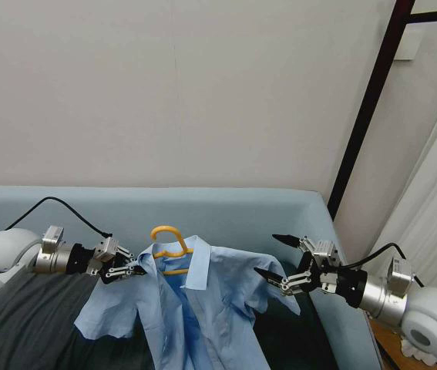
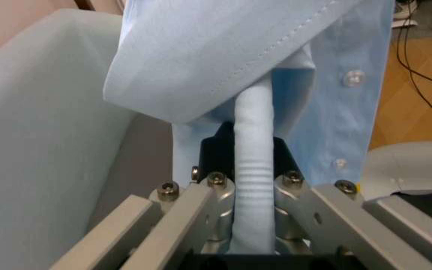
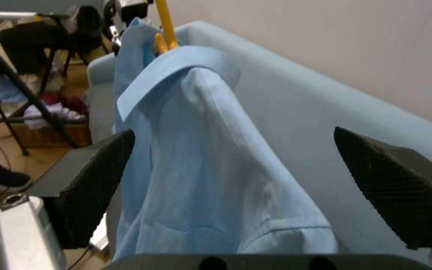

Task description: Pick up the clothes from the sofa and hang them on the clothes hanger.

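Both arms reach in from the sides. The left gripper [image 1: 132, 270] pinches the soft blue shirt [image 1: 203, 308] near its collar. The right gripper [image 1: 270, 258] is spread wide beside the sleeve. The shirt hangs on a curvy yellow hanger [image 1: 170, 235] before the pale sofa [image 1: 241, 212].

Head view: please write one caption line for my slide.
Left pincer grips the blue shirt on its yellow hanger; open right pincer beside it.

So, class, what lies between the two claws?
Head view: the blue shirt on its yellow hanger, pinched by the left claw, right claw open by its sleeve.
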Robot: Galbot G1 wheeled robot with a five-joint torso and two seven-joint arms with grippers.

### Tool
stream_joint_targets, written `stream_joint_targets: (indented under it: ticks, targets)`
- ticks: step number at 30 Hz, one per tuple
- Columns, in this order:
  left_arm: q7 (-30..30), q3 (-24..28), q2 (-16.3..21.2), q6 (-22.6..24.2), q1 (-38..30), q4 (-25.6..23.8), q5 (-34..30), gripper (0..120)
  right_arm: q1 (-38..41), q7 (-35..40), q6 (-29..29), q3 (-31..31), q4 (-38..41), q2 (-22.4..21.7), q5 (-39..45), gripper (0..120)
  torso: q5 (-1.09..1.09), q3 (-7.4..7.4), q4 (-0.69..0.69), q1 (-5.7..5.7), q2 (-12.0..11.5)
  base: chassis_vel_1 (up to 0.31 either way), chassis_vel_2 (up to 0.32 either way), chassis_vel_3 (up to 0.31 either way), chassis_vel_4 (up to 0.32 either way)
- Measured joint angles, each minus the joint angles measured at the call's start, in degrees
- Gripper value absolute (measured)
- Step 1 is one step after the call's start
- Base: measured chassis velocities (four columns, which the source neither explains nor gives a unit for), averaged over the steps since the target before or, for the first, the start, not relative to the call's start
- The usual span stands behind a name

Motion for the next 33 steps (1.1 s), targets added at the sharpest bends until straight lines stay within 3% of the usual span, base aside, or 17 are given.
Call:
stream_joint_targets:
  ticks: [10,21,25,33]
  targets:
    - [0.1,2.9,-3.2,0.8,-1.4,-1.3,2.0,2,5.7,0.0,-2.8,-8.4,-3.5,2.0,-6.8,100,0.0,0.0,0.01,0.0,0.0,0.0,0.0,0.0,0.0]
    - [-0.1,5.4,-5.6,0.9,-2.0,-1.7,3.4,2,10.8,-2.0,-3.4,-13.8,-5.7,4.0,-8.9,98,-0.01,0.0,0.01,0.0,0.0,0.0,0.0,0.0,0.0]
    - [0.0,5.9,-6.2,0.8,-2.7,-1.0,3.9,2,11.3,-4.5,-3.8,-14.0,-6.4,3.9,-9.2,90,0.0,-0.01,0.01,0.0,0.0,0.0,0.0,0.0,0.0]
    - [0.4,6.6,-7.2,0.3,-3.8,0.4,4.4,2,12.1,-7.3,-3.9,-13.5,-7.9,2.5,-10.9,55,-0.01,0.0,0.0,0.0,0.0,0.0,0.0,0.0,0.0]
